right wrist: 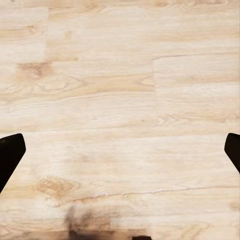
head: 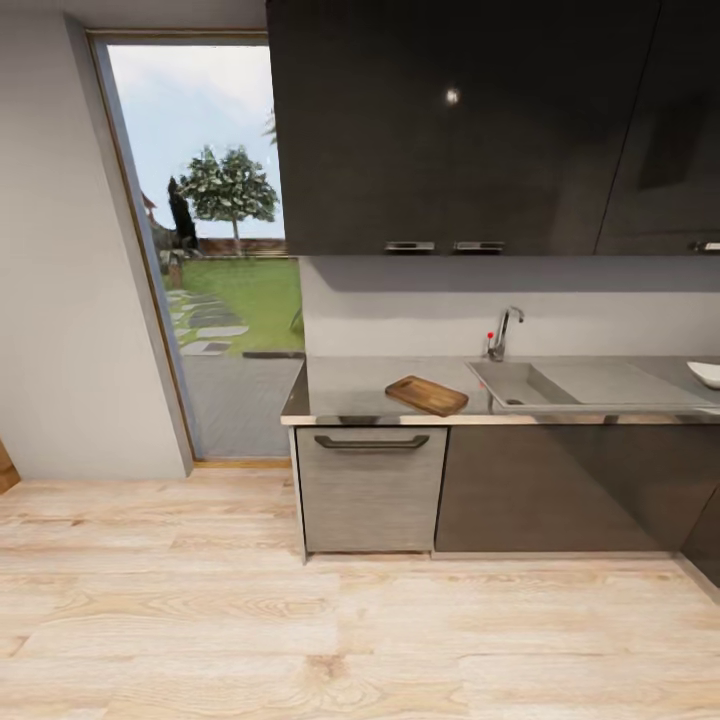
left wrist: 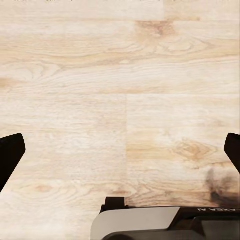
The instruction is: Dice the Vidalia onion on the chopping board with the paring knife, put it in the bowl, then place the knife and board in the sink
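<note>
Ahead, chopping board (head: pixel 427 395) lies left of sink (head: pixel 590 384) (both tools (left wrist: pixel 120 152) (right wrist: pixel 120 152) spread, empty).

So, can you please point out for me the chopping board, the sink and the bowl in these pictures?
chopping board (head: pixel 428 395): head view, the middle of its wooden top face.
sink (head: pixel 512 381): head view, the floor of the grey basin.
bowl (head: pixel 706 373): head view, its white rim at the picture's right edge.

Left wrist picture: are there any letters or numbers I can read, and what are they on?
One bit of white lettering on the dark robot part by the floor: upside down and cut off, too blurred to read. Nothing else there has any writing.
</note>
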Tool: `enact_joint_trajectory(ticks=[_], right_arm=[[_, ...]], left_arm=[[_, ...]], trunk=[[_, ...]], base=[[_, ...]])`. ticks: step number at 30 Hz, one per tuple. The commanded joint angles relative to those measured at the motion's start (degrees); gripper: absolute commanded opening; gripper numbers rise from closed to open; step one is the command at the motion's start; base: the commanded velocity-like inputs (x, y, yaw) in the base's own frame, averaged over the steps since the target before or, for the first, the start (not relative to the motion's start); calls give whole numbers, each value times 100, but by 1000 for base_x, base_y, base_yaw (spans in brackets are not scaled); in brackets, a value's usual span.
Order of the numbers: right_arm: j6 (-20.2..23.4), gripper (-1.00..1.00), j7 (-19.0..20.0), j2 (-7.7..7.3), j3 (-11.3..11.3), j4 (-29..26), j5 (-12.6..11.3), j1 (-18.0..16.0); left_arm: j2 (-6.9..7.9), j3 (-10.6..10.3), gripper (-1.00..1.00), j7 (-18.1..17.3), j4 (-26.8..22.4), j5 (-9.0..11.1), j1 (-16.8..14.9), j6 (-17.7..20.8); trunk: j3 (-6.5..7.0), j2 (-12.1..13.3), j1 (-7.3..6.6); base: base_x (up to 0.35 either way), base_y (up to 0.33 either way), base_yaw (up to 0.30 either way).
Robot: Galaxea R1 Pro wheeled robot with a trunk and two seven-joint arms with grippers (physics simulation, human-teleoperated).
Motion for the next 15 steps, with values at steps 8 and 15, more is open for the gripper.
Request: enact_joint_trajectory(ticks=[8, 15], right_arm=[[-13, 100, -5, 2, -1, -3, -15, 0], [-13, 100, -5, 2, -1, -3, -12, 0]], left_arm=[[0, 4, 100, 2, -9, 2, 1, -10], [0, 4, 100, 2, -11, 2, 1, -10]], trunk=[[138, 318, -176], [264, 599, -329]], base=[[0, 0, 0], [0, 0, 0]])
